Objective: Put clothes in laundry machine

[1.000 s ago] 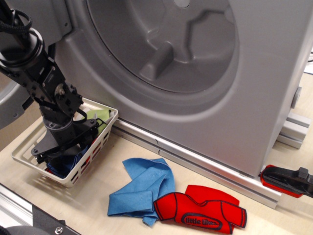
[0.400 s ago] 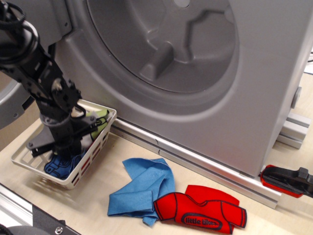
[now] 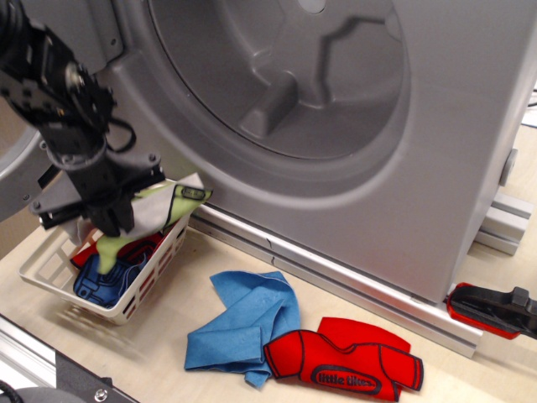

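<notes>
My gripper (image 3: 107, 220) is at the left, above the white slotted basket (image 3: 147, 281). It is shut on a white shirt with a dark-outlined lime-green front (image 3: 159, 206), which hangs lifted out of the basket. A blue piece (image 3: 101, 283) and a red piece (image 3: 84, 252) lie in the basket. A blue cloth (image 3: 243, 323) and a red shirt (image 3: 348, 361) lie on the table in front of the laundry machine (image 3: 436, 126). Its round ribbed drum (image 3: 285, 75) is open, up and to the right of my gripper.
A metal rail (image 3: 336, 277) runs along the machine's base. A red and black clamp (image 3: 495, 311) sits at the right edge. A metal frame edge (image 3: 50, 369) runs along the table's near left corner.
My gripper has risen out of the basket and closed on the white and lime-green shirt, lifting it up. The blue and red pieces in the basket are now uncovered.
</notes>
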Action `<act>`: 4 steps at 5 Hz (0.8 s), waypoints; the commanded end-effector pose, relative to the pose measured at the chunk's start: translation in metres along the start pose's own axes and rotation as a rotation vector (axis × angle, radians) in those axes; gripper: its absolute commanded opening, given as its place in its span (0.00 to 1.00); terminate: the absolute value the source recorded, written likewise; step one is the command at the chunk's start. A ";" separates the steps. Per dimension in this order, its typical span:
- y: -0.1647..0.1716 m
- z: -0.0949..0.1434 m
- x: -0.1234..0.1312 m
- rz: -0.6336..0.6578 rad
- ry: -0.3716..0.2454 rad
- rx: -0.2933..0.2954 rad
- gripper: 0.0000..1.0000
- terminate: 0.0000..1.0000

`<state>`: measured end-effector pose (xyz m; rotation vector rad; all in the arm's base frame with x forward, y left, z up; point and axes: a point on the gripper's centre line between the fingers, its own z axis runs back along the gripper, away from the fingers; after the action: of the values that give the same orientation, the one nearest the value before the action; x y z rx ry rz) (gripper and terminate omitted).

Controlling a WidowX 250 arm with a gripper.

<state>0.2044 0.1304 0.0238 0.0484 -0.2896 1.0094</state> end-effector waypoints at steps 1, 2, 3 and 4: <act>-0.018 0.049 -0.001 -0.160 -0.074 -0.094 0.00 0.00; -0.027 0.063 -0.005 -0.205 -0.058 -0.111 0.00 0.00; -0.041 0.078 -0.014 -0.319 -0.129 -0.187 0.00 0.00; -0.059 0.085 -0.017 -0.368 -0.213 -0.230 0.00 0.00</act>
<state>0.2350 0.0662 0.1004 0.0002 -0.5388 0.6039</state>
